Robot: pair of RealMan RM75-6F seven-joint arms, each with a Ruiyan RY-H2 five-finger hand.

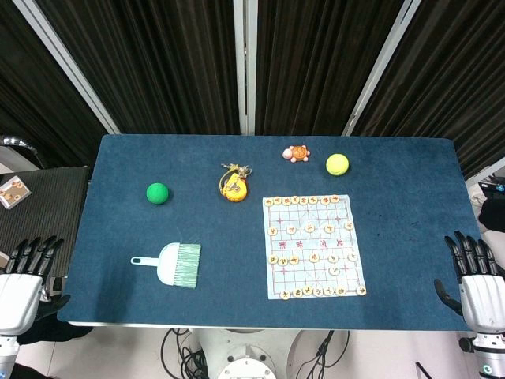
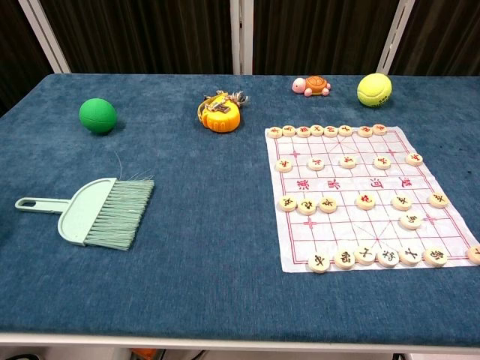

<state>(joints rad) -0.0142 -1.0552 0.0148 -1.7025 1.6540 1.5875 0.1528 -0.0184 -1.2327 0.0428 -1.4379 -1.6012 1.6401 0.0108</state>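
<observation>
Off the table's near corners I have both hands parked, each holding nothing with fingers spread: left hand [image 1: 24, 276] beside the left edge, right hand [image 1: 477, 276] beside the right. That leaves the cloth [image 1: 118, 237] unobstructed. Nearest my left is the brush [image 2: 94, 210], lying flat, handle pointing left; nearest my right, the chess mat [image 2: 360, 199] with its pieces. The chest view shows neither hand, and the characters on the pieces are too small to read.
</observation>
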